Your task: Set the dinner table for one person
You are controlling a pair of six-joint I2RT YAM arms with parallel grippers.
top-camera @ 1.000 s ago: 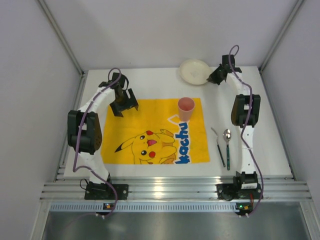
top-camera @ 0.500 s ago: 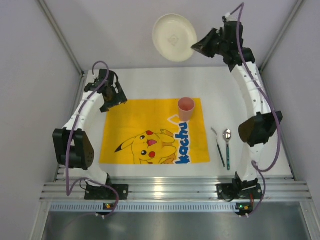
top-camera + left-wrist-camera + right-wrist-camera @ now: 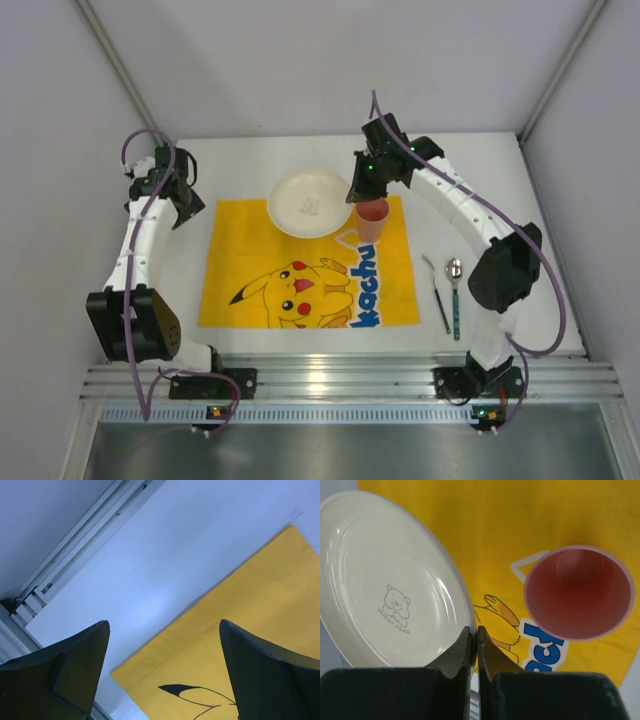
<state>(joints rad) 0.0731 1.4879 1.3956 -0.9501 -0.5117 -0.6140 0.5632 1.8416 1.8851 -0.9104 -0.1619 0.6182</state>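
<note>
The right gripper (image 3: 474, 637) pinched the plate (image 3: 390, 580) by its rim, beside the cup (image 3: 579, 592). The left gripper (image 3: 162, 630) gaped wide above the bare table left of the mat (image 3: 260, 620).

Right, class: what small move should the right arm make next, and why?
Probably carry the plate a little nearer, over the middle of the mat, before lowering it. The right gripper is shut on its rim, the plate overhangs the mat's far edge, and the pink cup stands close beside it.
</note>
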